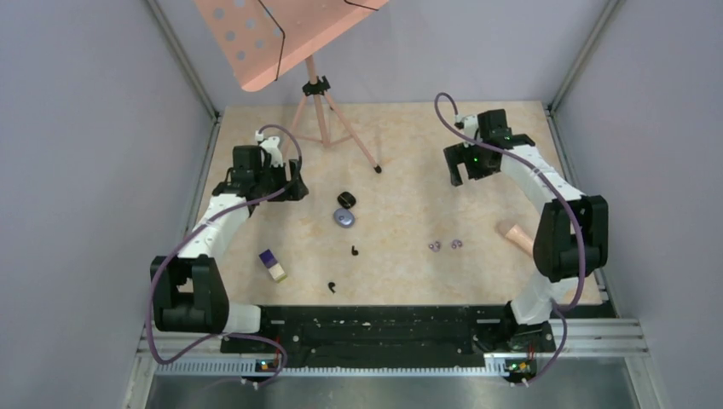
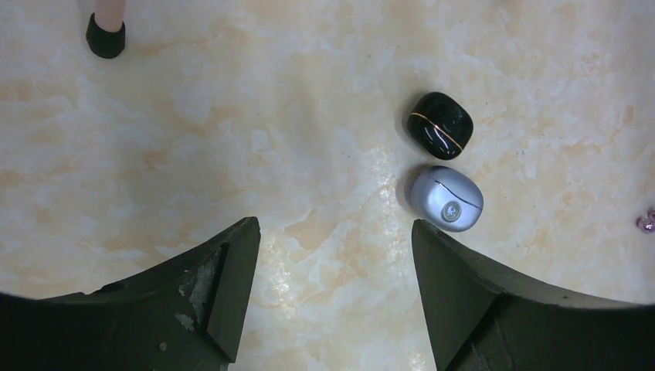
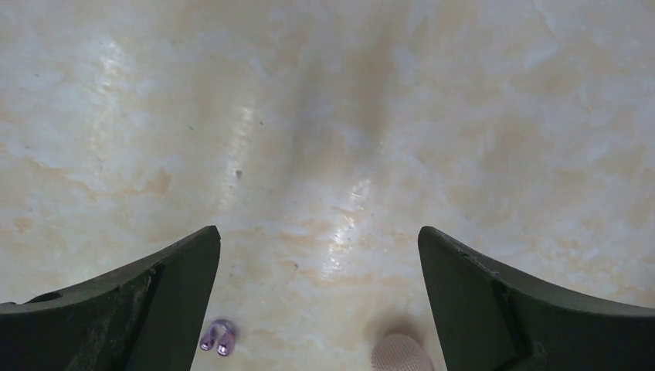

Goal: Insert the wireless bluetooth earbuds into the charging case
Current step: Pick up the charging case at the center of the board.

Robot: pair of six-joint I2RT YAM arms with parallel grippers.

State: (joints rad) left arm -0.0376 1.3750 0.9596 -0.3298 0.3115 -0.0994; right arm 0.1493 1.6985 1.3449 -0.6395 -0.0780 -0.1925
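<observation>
Two black comma-shaped earbuds [image 1: 355,250] [image 1: 332,287] lie near the table's middle front. Two pale purple earbuds [image 1: 434,246] [image 1: 456,244] lie right of centre; one shows in the right wrist view [image 3: 217,338]. A closed black charging case [image 1: 345,199] [image 2: 439,124] and a closed silver-blue case [image 1: 344,218] [image 2: 446,198] sit side by side at centre. My left gripper [image 1: 288,188] [image 2: 334,232] is open and empty, left of the cases. My right gripper [image 1: 465,173] [image 3: 318,236] is open and empty, above bare table behind the purple buds.
A purple-and-cream block [image 1: 273,265] lies front left. A pink cylinder [image 1: 516,237] [image 3: 400,354] lies by the right arm. A pink music stand's tripod [image 1: 320,102] stands at the back, with one foot in the left wrist view [image 2: 104,37]. Grey walls enclose the table.
</observation>
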